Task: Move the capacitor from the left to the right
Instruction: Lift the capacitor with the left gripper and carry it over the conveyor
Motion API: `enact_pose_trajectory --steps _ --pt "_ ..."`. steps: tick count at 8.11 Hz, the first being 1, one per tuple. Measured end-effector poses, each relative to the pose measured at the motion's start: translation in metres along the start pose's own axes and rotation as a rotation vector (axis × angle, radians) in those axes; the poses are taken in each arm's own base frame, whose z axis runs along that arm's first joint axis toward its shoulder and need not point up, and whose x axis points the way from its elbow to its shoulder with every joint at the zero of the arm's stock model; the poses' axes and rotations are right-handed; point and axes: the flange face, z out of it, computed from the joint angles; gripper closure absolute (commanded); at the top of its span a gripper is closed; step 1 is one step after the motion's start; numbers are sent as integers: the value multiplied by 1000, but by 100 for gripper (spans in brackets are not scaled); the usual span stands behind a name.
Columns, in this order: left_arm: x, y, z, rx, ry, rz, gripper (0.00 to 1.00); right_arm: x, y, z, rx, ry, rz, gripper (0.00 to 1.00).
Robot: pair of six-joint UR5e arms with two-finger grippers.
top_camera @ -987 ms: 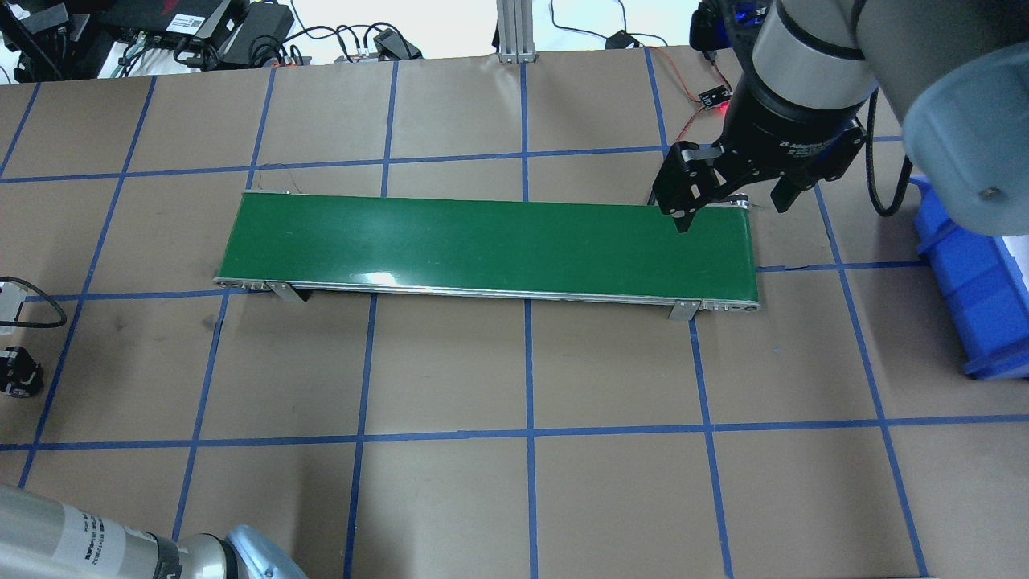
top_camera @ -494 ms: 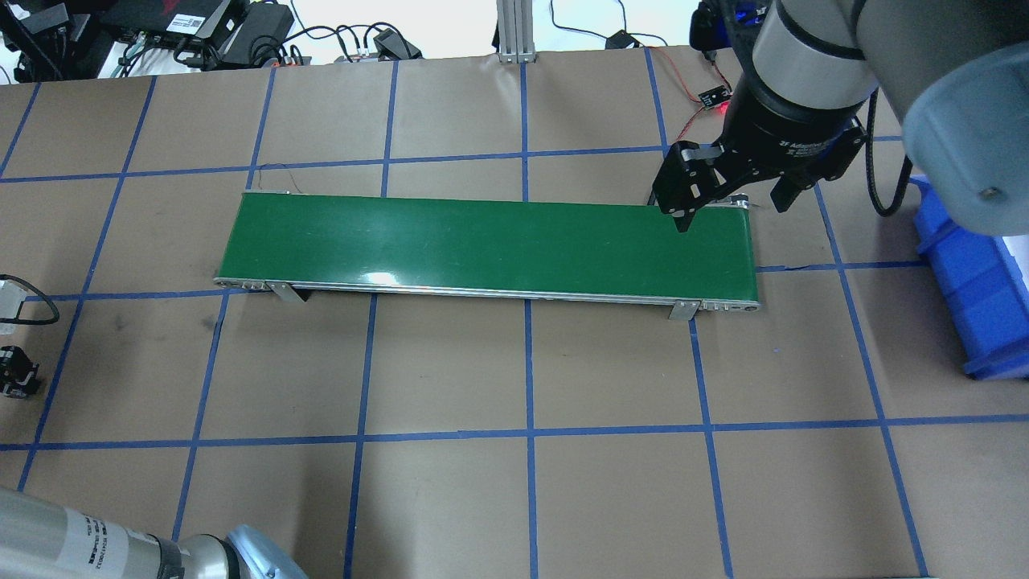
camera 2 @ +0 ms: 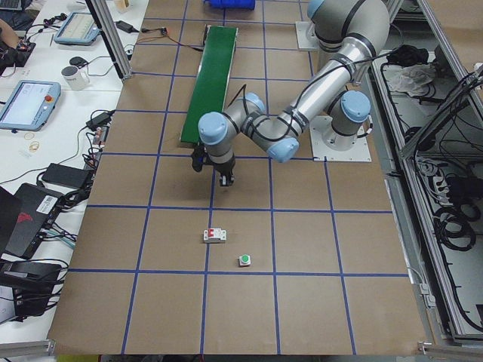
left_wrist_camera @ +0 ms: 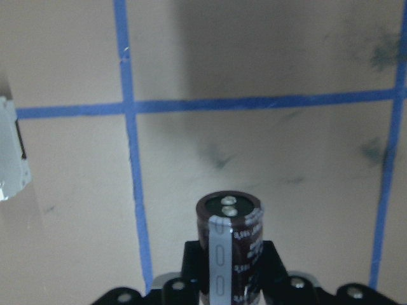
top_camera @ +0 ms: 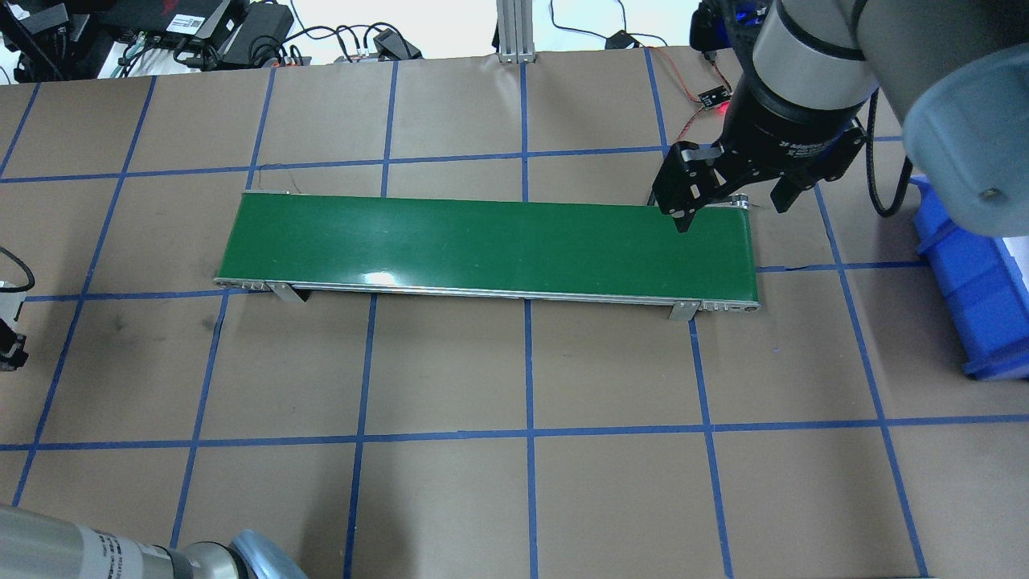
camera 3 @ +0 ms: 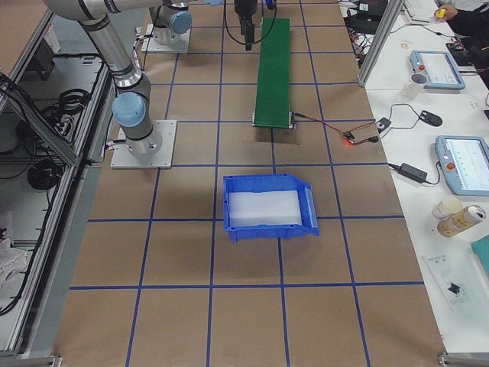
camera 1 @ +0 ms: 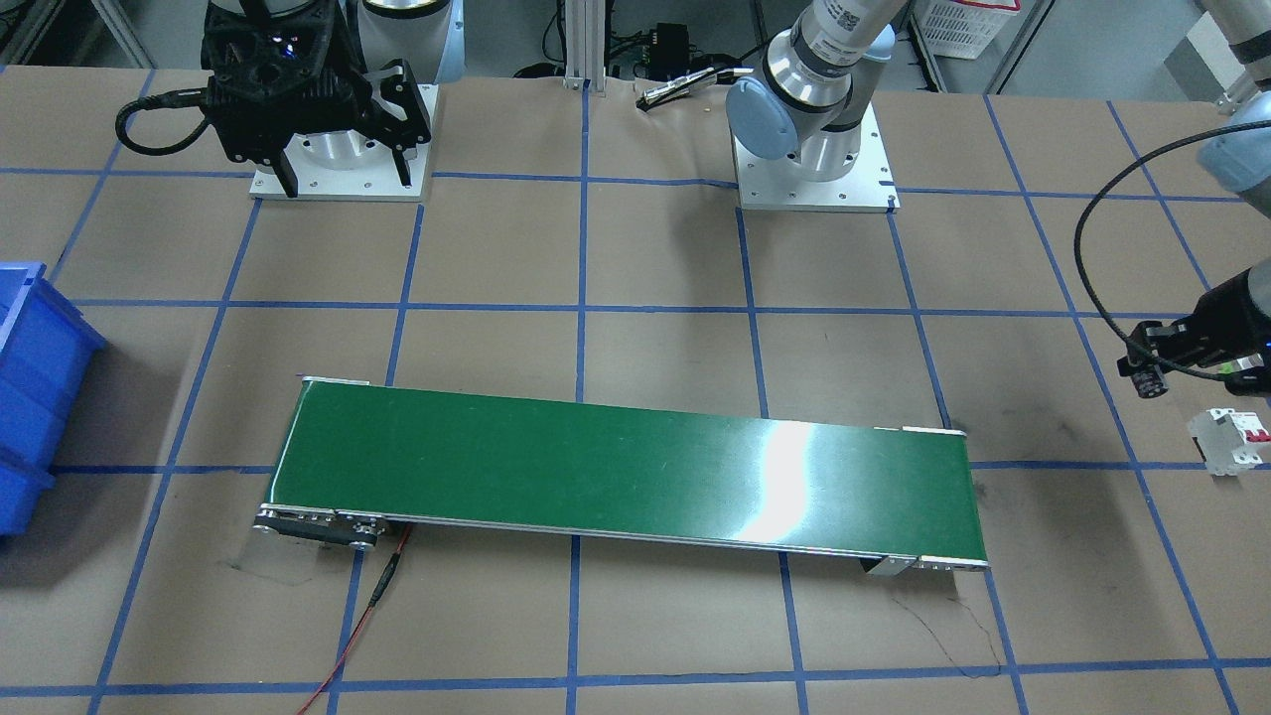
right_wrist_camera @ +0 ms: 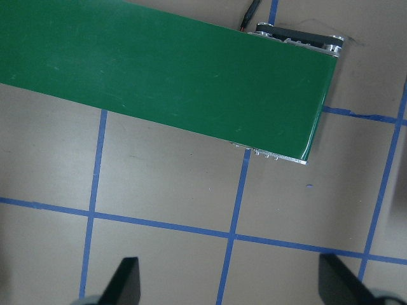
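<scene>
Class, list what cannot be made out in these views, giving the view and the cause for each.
Overhead: the left edge cuts off the left claw; its capacitor does not show there.
Left wrist: the capacitor's print is blurred.
Right wrist: the bottom edge cuts off all of the right claw but its finger ends.
Overhead: the right arm hides part of the blue bin.

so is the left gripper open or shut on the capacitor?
Shut on it: the left wrist view shows the capacitor clamped in the left gripper.
</scene>
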Motion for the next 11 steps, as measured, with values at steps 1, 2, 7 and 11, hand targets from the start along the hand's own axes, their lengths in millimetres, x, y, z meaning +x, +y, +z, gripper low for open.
enact_pose_trajectory --steps 1,2,7,11 --pt "50 -24 -20 12 -22 -6 94 0 0 0 -1 0 0 0" --pt "101 -41 -31 11 -29 -46 94 0 0 0 0 0 0 0" --pt "247 -96 -19 3 19 -62 92 0 -1 1 -1 0 1 0" --pt "262 -148 -8 8 25 38 92 0 -1 1 -2 0 1 0"
